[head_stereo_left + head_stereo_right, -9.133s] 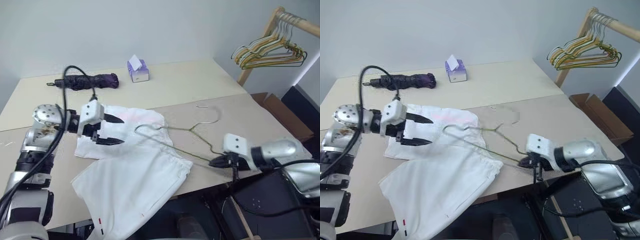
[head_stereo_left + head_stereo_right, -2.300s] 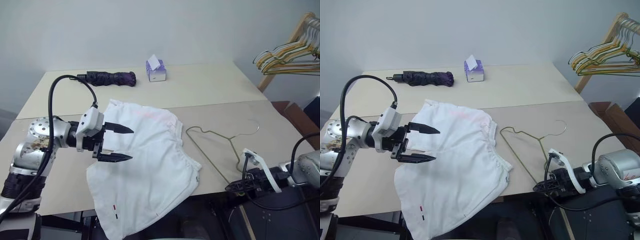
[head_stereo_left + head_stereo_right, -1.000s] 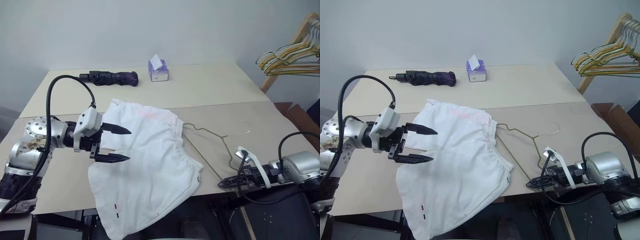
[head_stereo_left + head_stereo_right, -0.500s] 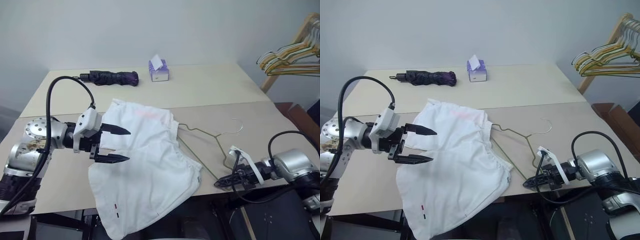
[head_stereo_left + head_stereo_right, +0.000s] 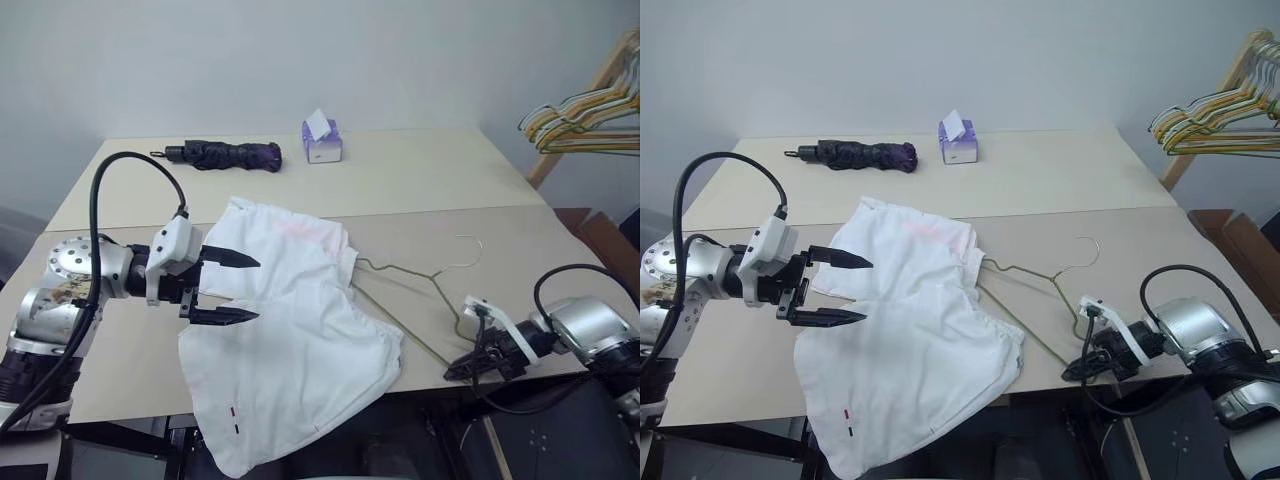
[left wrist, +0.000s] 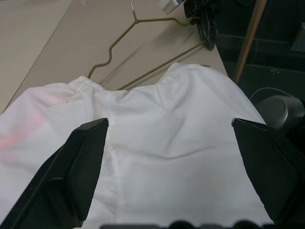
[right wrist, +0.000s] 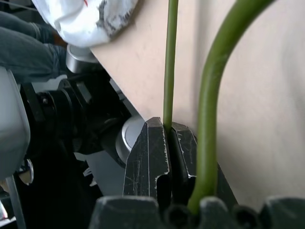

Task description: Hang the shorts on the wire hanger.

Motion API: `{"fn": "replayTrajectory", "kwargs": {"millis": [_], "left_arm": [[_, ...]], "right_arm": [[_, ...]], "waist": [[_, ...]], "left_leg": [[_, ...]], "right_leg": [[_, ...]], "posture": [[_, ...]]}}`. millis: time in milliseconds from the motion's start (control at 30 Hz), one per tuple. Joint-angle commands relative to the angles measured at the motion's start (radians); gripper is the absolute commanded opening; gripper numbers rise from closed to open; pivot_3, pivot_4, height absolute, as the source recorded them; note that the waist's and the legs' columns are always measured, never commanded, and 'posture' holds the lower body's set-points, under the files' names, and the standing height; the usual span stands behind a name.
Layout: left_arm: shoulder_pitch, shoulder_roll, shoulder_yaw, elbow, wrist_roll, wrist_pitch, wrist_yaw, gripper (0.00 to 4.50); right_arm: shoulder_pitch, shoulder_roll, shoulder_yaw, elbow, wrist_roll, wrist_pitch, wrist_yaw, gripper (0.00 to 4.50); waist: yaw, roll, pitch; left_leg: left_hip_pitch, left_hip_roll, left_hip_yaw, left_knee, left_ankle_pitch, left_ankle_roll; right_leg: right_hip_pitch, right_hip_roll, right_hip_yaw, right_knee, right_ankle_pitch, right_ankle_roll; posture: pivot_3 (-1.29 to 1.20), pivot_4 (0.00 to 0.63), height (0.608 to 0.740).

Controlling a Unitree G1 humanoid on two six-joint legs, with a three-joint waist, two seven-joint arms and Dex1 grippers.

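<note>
The white shorts [image 5: 295, 335] lie spread on the table, one leg hanging over the front edge, with tiny dark and red marks [image 5: 233, 412] near that hem. The thin olive wire hanger [image 5: 1018, 268] lies flat to their right, its far end tucked into the gathered waistband [image 6: 88, 82] and its hook [image 5: 470, 243] pointing away. My right gripper [image 5: 462, 370] is shut on the hanger's near corner at the table edge; the right wrist view shows its fingertips [image 7: 155, 157] pinching the wire. My left gripper [image 5: 250, 290] hovers open over the shorts' left side, holding nothing.
A folded purple umbrella [image 5: 225, 155] and a purple tissue box [image 5: 322, 142] sit at the back of the beige table [image 5: 440, 185]. A wooden rack with bunched yellow and green hangers [image 5: 585, 108] stands off to the right.
The right gripper has rolled and slid the hanger left, bringing its far end into the shorts' waistband. The left gripper has stayed put.
</note>
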Motion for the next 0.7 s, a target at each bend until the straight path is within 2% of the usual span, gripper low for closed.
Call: {"fn": "replayTrajectory", "kwargs": {"millis": [33,200,367,533,700], "left_arm": [[-0.015,-0.006,0.02,-0.011,0.0,-0.022,0.011,4.48],[-0.014,-0.004,0.022,-0.008,0.001,-0.028,0.012,4.48],[-0.005,-0.003,0.027,-0.013,0.002,-0.034,0.018,4.48],[0.005,-0.007,0.028,-0.019,0.003,-0.039,0.027,4.48],[0.009,-0.004,0.03,-0.019,0.001,-0.044,0.031,4.48]], "right_arm": [[-0.067,0.058,0.02,0.088,-0.062,-0.049,0.01,0.0],[-0.107,0.094,0.06,0.132,-0.096,-0.105,0.061,0.0],[-0.11,0.08,0.108,0.147,-0.143,-0.189,0.074,0.0],[-0.178,0.162,0.006,0.277,-0.074,-0.11,0.049,0.0],[-0.19,0.152,-0.07,0.321,-0.032,-0.071,0.073,0.0]], "waist": [[-0.01,-0.003,-0.005],[-0.023,-0.011,-0.014],[-0.021,-0.015,-0.02],[-0.024,-0.021,-0.026],[-0.017,-0.018,-0.026]], "left_leg": [[0.0,0.0,0.0,0.0,0.0,0.0],[0.001,0.001,-0.001,-0.001,0.0,-0.001],[0.002,0.002,-0.002,-0.001,0.001,-0.001],[0.003,0.002,-0.001,-0.002,0.002,-0.003],[0.001,0.002,-0.002,-0.003,0.003,-0.005]], "right_leg": [[0.0,0.001,0.0,0.0,0.0,0.0],[0.001,0.001,-0.001,0.0,0.0,0.0],[0.002,0.001,-0.001,0.0,0.0,0.0],[0.003,0.002,-0.001,0.0,0.001,-0.001],[0.001,0.002,-0.002,0.0,0.001,-0.002]], "posture": [[-0.08,0.001,0.74],[-0.07,0.0,0.74],[-0.06,0.0,0.74],[-0.06,0.0,0.74],[-0.06,0.0,0.74]]}}
